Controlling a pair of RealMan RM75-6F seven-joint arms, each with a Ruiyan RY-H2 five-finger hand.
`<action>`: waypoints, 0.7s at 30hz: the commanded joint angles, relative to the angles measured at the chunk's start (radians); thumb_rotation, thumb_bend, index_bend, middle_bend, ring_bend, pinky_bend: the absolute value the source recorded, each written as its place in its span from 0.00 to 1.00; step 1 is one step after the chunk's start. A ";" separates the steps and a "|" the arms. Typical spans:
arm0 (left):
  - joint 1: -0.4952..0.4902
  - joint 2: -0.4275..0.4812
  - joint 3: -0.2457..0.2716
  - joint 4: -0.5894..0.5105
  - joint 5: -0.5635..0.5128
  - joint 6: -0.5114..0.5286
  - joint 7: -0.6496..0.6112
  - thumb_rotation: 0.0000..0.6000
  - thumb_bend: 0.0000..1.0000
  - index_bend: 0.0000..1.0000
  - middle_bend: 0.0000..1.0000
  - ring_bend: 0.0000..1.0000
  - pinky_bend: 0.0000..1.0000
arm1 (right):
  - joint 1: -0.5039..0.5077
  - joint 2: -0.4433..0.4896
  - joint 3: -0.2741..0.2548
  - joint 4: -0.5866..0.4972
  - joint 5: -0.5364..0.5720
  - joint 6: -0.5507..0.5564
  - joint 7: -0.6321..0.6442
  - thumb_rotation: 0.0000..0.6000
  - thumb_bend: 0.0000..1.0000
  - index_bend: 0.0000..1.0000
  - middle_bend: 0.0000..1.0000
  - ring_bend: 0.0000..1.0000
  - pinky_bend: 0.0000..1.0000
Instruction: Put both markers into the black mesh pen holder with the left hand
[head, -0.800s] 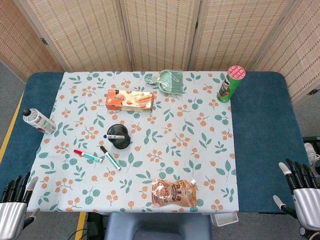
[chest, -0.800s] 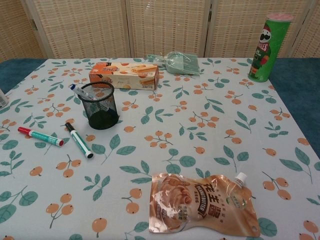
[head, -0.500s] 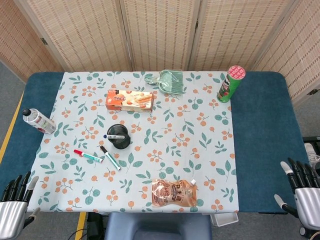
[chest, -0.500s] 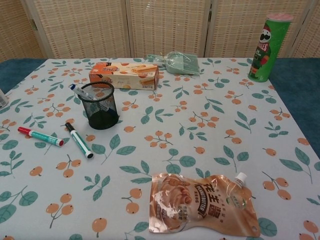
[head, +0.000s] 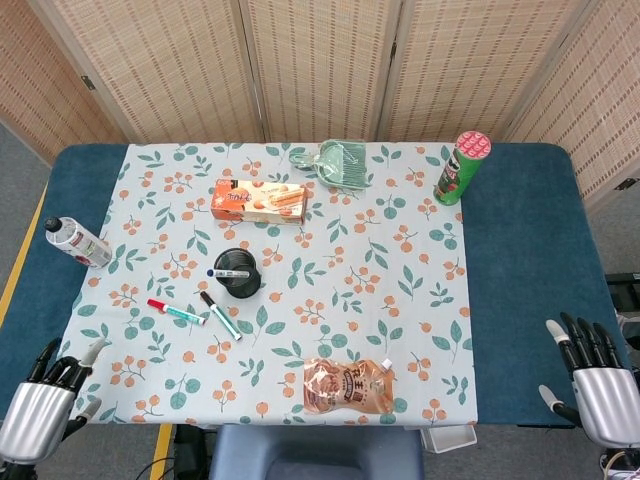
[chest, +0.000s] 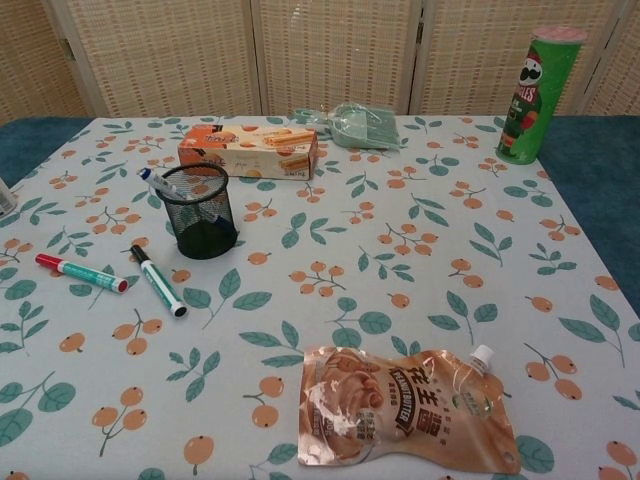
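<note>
From the head view, your left hand (head: 38, 418) sits at the near-left corner of the counter (head: 520, 250), its fingers (head: 62, 369) released and holding nothing, while the right hand (head: 600, 395) waits empty at the near-right corner with its fingers apart. Both markers lie flat just in front of the black mesh pen holder (head: 237, 272): the red-capped marker (head: 176, 312) to the left, the black-capped marker (head: 220, 315) beside it, close but not touching. Take the nearer, red-capped one first, coming down across its barrel so that you can tip it upright over the holder, which already carries a blue-capped pen (head: 229, 272). In the chest view neither hand shows; the holder (chest: 200, 210) stands upright, with the red-capped marker (chest: 82, 273) and black-capped marker (chest: 160, 281) angled apart near it. Compared with the earlier frames, your left hand has turned inward and its fingers now point toward the markers; nothing on the counter has shifted.
</note>
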 joint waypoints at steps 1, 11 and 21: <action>-0.083 0.049 -0.025 -0.050 0.003 -0.102 -0.012 1.00 0.20 0.12 0.83 0.75 0.79 | 0.026 -0.007 0.019 0.001 0.042 -0.045 -0.012 1.00 0.20 0.06 0.00 0.00 0.01; -0.308 0.054 -0.063 -0.062 -0.092 -0.442 -0.118 1.00 0.20 0.33 1.00 0.93 0.96 | 0.082 -0.025 0.049 0.025 0.100 -0.120 -0.013 1.00 0.20 0.06 0.00 0.00 0.01; -0.462 0.016 -0.092 -0.015 -0.164 -0.636 -0.132 1.00 0.21 0.37 1.00 0.93 0.96 | 0.110 -0.030 0.044 0.037 0.129 -0.171 -0.023 1.00 0.20 0.06 0.00 0.00 0.01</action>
